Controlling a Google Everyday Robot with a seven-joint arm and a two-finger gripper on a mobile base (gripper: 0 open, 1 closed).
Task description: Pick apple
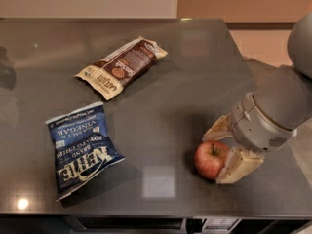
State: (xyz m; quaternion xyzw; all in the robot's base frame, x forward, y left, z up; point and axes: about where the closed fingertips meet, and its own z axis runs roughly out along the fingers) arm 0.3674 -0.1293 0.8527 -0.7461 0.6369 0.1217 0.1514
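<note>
The apple [210, 159] is small, round and red with yellowish streaks and a short dark stem. It sits on the dark grey table [185, 87] near the front right. My gripper [222, 152] comes in from the right, open, with one cream finger [218, 129] behind the apple and the other [238, 165] at its right front side. The apple's right half lies between the two fingers. It still rests on the table.
A blue Kettle chips bag [80, 147] lies at the front left. A brown snack bag [122, 66] lies at the back centre-left. The table's front edge runs just below the apple and its right edge is under my arm.
</note>
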